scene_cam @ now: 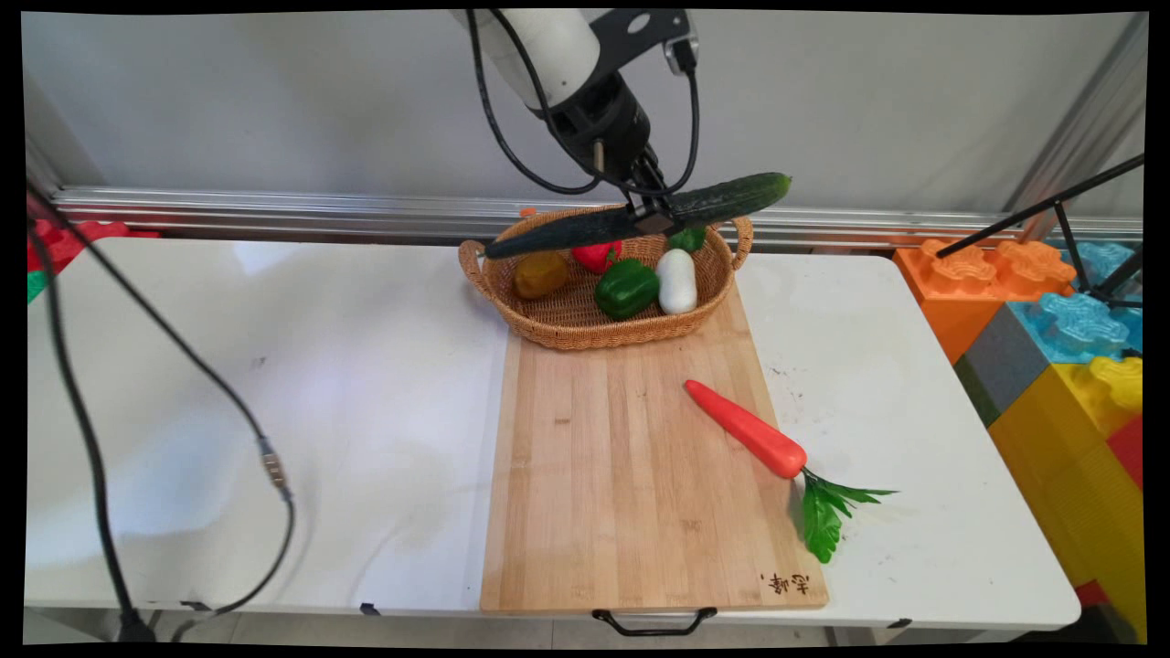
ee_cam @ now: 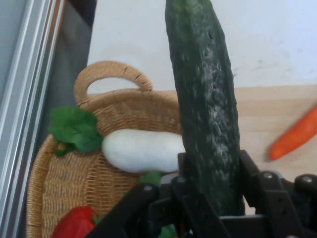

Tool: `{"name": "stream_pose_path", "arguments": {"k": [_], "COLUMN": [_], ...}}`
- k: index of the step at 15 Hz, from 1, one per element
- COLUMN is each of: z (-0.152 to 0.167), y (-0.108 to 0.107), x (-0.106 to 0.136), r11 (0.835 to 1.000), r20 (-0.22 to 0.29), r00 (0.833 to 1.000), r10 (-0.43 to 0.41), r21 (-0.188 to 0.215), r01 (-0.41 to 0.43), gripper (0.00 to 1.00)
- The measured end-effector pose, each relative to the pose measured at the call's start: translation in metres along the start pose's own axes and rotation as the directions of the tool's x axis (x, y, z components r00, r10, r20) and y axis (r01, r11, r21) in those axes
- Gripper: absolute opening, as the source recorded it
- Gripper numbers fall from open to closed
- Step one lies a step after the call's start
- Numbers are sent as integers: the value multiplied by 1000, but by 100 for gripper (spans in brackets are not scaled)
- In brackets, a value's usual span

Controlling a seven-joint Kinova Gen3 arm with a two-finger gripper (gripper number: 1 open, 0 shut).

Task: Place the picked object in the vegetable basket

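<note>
Hovering above the basket [scene_cam: 585,334], end effector [scene_cam: 654,219] pinches the cucumber [scene_cam: 731,196] mid-length, held aloft; peppers and white radish [ee_cam: 141,149] lie inside, carrot [scene_cam: 745,429] on the cutting board [scene_cam: 622,475].

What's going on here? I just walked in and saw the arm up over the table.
The arm's tool is shut on a long dark green cucumber, holding it roughly level in the air above a wicker basket. In the basket lie a green pepper, a white radish, a red pepper and a brownish potato. A carrot lies on the cutting board.
</note>
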Motion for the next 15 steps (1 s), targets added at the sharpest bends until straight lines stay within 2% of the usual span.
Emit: {"name": "stream_pose_path", "arguments": {"k": [4,11,12,15], "z": [50,121,127,135], "y": [-26,-35,-36,-38], "x": [-24,-49,-51,-52], "r11": [1000,997,996,995], "r20": [15,4,1,-3], "r00": [1000,998,997,997], "r10": [17,61,73,83], "r21": [-10,-52,-52,-55], "r01": [-17,-61,-73,-83], "gripper": [0,0,100,100]}}
